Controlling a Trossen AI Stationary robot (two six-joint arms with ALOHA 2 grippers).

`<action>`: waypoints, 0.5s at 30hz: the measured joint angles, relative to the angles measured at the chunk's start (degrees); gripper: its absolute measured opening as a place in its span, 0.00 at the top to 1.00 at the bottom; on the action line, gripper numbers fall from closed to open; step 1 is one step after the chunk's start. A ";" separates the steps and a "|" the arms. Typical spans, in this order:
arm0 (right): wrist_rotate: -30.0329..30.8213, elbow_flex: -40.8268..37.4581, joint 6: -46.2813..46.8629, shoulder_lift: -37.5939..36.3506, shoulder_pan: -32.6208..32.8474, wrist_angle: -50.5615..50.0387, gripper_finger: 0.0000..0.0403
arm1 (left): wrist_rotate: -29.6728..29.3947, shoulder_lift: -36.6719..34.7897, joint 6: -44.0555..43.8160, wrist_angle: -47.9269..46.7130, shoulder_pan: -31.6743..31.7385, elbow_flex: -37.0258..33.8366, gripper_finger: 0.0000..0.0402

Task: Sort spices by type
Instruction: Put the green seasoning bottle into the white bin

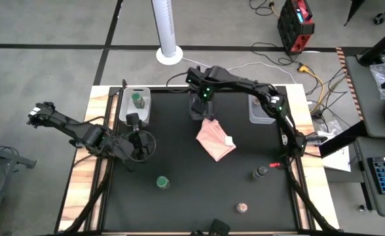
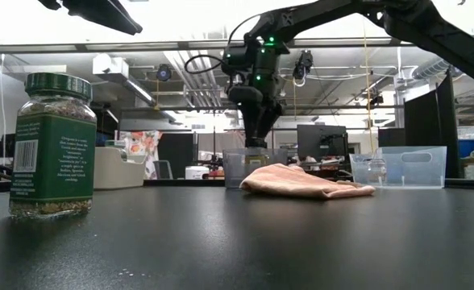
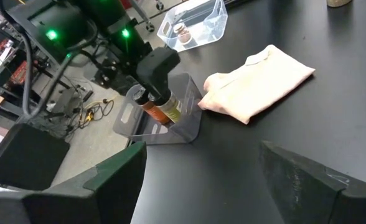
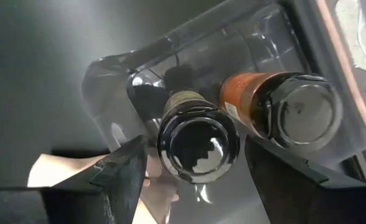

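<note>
The right arm reaches across the counter (image 1: 179,203), its tool (image 4: 192,158) pointing down into a clear bin (image 1: 199,108), fingers released around a dark-lidded jar (image 4: 198,144).

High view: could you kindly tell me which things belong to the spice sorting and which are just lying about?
Job: green-lid jar on table; green-lid jar in left bin; dark-lid jar; tan-lid jar; two jars in middle bin; clear bins.
Lying about: pink cloth; white pole base; red device.
</note>
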 joint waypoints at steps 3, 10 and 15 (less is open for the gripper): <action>0.00 1.69 0.02 -0.06 0.00 -1.39 0.37 | 0.02 0.00 0.00 0.00 0.00 0.00 0.27; 0.00 7.12 1.81 -0.33 0.27 -6.17 0.39 | 0.02 0.00 -0.25 0.10 0.01 -0.08 0.27; -0.02 7.97 2.45 -4.14 3.76 -5.64 0.41 | 0.05 0.00 2.87 10.06 -1.60 -3.94 0.27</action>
